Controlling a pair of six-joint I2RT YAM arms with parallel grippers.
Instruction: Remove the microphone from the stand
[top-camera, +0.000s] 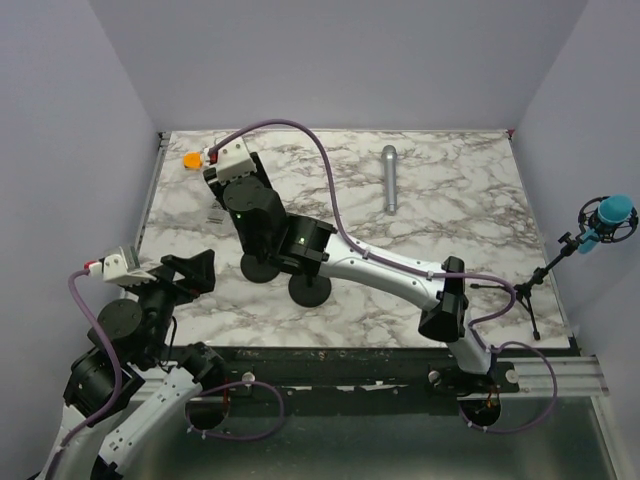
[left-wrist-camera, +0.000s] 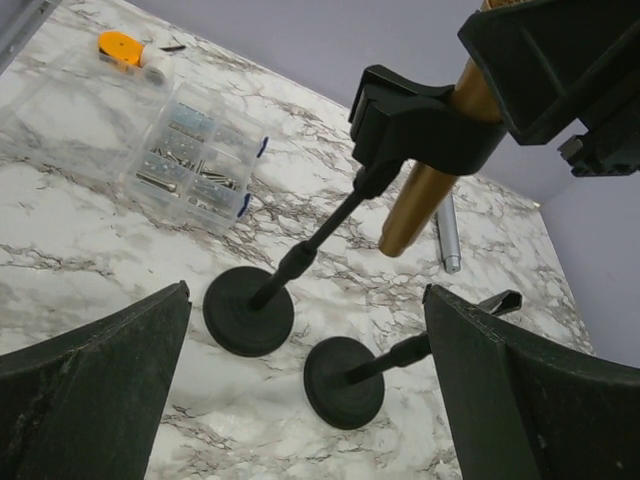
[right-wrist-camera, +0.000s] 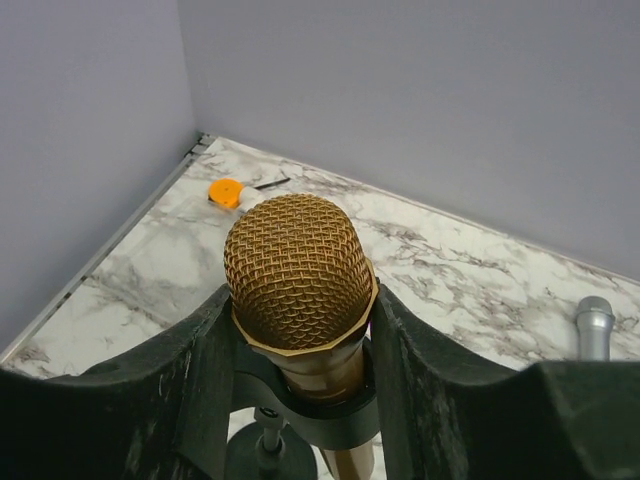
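**At the stand clip: right gripper on the gold mic, mic not yet out**

Between the right gripper's (right-wrist-camera: 300, 300) fingers (right-wrist-camera: 170, 390) sits the gold microphone (right-wrist-camera: 298, 270). The mesh head is up and both pads press its sides, so the grip is closed on it. Only the right wrist view shows this contact.

The left wrist view adds what is below. The gold body runs down through the black clip (left-wrist-camera: 420, 130), and the clip is on a tilted rod down to a round base (left-wrist-camera: 249, 310) on the marble table (top-camera: 450, 230). A second round base (left-wrist-camera: 345, 380) sits just beside the first.

In the top view the mic is hidden under the right wrist, and only the two bases show.

The left gripper (left-wrist-camera: 305, 295) has its jaws spread wide and holds nothing. It is held up at the near left and aimed at the stand.

Further out:
- A clear parts box (left-wrist-camera: 195, 160) lies behind the bases.
- An orange item (top-camera: 191, 159) is in the far-left corner.
- A silver microphone (top-camera: 389, 178) lies flat, well apart at the far middle.
- A blue mic on a tripod (top-camera: 610, 215) stands at the right edge.
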